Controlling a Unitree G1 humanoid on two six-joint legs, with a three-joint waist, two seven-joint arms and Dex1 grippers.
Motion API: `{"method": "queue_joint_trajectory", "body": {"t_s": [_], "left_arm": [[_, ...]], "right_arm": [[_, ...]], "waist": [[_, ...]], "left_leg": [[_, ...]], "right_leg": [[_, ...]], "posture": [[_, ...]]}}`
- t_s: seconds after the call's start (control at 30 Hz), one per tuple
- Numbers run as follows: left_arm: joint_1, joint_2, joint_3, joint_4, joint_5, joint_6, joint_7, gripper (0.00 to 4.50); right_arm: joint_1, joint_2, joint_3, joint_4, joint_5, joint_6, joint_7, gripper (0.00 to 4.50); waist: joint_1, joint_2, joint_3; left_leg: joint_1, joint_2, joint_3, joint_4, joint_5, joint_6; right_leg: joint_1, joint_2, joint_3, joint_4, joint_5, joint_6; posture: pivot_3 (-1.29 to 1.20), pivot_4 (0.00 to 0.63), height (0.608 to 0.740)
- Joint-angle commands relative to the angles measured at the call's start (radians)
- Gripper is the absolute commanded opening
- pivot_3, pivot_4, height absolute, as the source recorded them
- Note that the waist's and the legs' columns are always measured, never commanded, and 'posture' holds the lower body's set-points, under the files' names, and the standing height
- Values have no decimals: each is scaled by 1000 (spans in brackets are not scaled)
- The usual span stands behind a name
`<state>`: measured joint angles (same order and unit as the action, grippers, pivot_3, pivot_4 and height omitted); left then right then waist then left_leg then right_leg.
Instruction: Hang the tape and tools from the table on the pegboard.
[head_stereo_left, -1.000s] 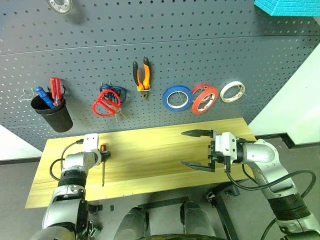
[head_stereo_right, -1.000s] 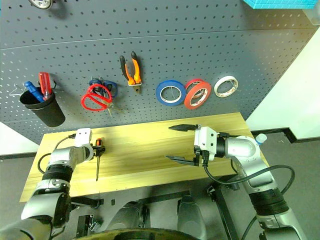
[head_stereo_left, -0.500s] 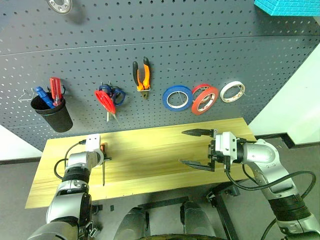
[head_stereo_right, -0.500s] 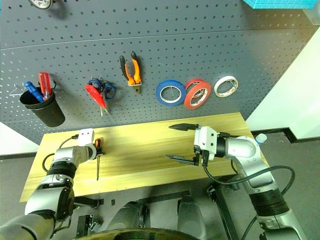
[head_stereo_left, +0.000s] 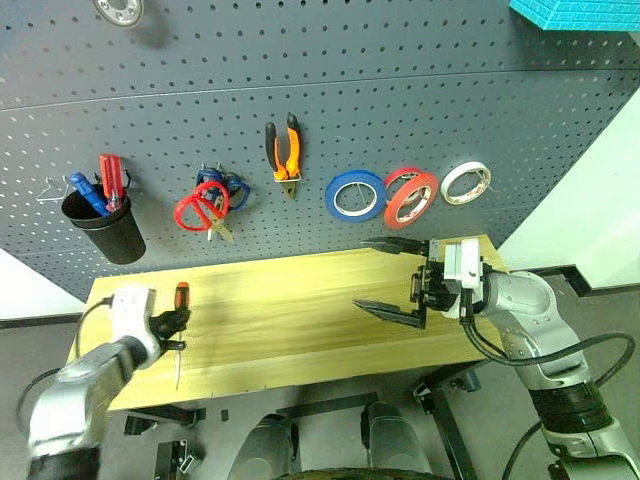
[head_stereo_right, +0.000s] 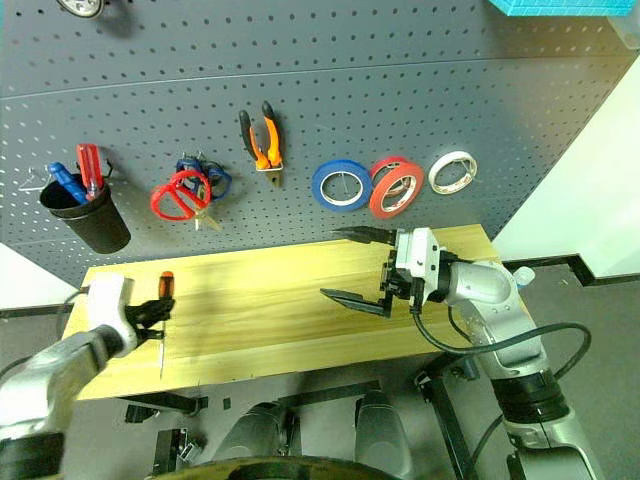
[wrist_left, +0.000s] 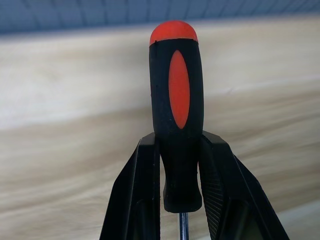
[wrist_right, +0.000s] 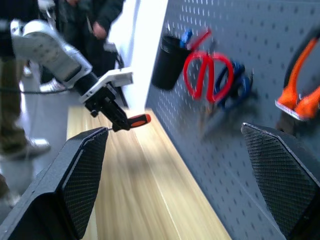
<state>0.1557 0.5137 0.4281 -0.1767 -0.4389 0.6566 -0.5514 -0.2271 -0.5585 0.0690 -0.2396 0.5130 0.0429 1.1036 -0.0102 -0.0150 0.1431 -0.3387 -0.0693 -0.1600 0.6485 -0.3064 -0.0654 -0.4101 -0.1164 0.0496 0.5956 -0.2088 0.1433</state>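
The slim, stiff, light screwdriver (head_stereo_left: 179, 318) is gripped by the left end effector (head_stereo_left: 168, 328) low on its rubbery handle, above the counter's (head_stereo_left: 300, 300) left end, while the right end effector (head_stereo_left: 388, 277) is held open and empty

Left pincer (head_stereo_left: 170, 327) clamps the screwdriver (head_stereo_left: 180, 322) (shaft hanging down) above the table (head_stereo_left: 290, 310).
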Motion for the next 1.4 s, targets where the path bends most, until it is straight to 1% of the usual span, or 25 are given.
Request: {"method": "queue_joint_trajectory", "body": {"t_s": [0.03,0.1,0.13,0.23,0.33,0.4,0.53,0.7,0.87,1.0,1.17,1.3,1.4], "left_arm": [[48,22,152,-120,-104,-191,-152,712],[59,13,234,-181,-182,-279,-219,712],[55,13,264,-189,-222,-293,-236,712],[-36,38,351,-160,-316,-325,-210,712],[-114,60,391,-143,-375,-345,-190,712],[-165,71,405,-129,-377,-383,-171,712],[-303,107,420,-45,-317,-494,-100,712],[-440,152,378,110,-184,-649,-31,712],[-507,182,319,265,-77,-790,-40,712],[-546,185,290,366,-56,-862,-51,712],[-584,175,248,461,-51,-918,-79,712],[-597,147,214,510,-68,-906,-88,712],[-591,122,176,525,-49,-896,-78,712]], "right_arm": [[-40,18,-19,-30,54,33,-1,4500],[-64,30,-27,-40,99,77,-11,4500],[-73,35,-31,-46,115,92,-14,4500],[-94,43,-30,-51,135,117,-15,4500],[-99,47,-26,-47,133,121,-10,4500],[-99,50,-23,-49,134,125,-8,4500],[-103,59,-20,-68,141,134,-17,4500],[-116,84,-26,-83,165,152,-31,4500],[-161,127,-59,-110,283,230,-78,4500],[-174,129,-72,-126,329,276,-93,4500],[-173,126,-77,-130,334,291,-93,4500],[-169,124,-78,-129,329,291,-93,4500],[-166,123,-76,-129,322,291,-94,4500]], "waist": [[1,0,0],[0,0,1],[1,0,1],[3,1,1],[0,0,1],[-1,0,1],[-1,0,1],[-2,0,1],[-2,0,1],[-3,0,0],[-2,0,0],[-3,0,0],[-4,-1,0]], "left_leg": [[0,0,0,0,0,0],[-1,0,0,0,0,0],[-1,0,0,0,0,0],[-1,0,0,0,0,0],[0,0,0,0,0,0],[0,0,0,0,0,0],[-1,0,0,0,0,0],[0,0,0,0,0,0],[-1,0,0,0,0,0],[-1,0,0,0,0,0],[-1,0,0,0,0,0],[-1,0,0,0,0,0],[-1,0,0,0,0,0]], "right_leg": [[0,0,0,0,0,0],[0,0,0,-1,0,0],[0,0,0,-1,0,0],[0,0,0,-1,0,0],[0,0,-1,-1,0,0],[0,0,0,-1,1,1],[-1,1,-1,-1,2,3],[0,1,0,-1,2,3],[-1,1,0,-1,2,3],[-1,1,0,-1,2,3],[-1,1,-1,-1,2,3],[-1,1,0,-1,2,4],[-1,1,0,-1,2,4]], "posture": [[0,110,738],[3,108,738],[3,108,738],[10,99,738],[11,95,738],[11,95,738],[11,95,738],[0,91,738],[-8,89,738],[-15,87,738],[-13,88,738],[-14,85,738],[-19,82,738]]}}
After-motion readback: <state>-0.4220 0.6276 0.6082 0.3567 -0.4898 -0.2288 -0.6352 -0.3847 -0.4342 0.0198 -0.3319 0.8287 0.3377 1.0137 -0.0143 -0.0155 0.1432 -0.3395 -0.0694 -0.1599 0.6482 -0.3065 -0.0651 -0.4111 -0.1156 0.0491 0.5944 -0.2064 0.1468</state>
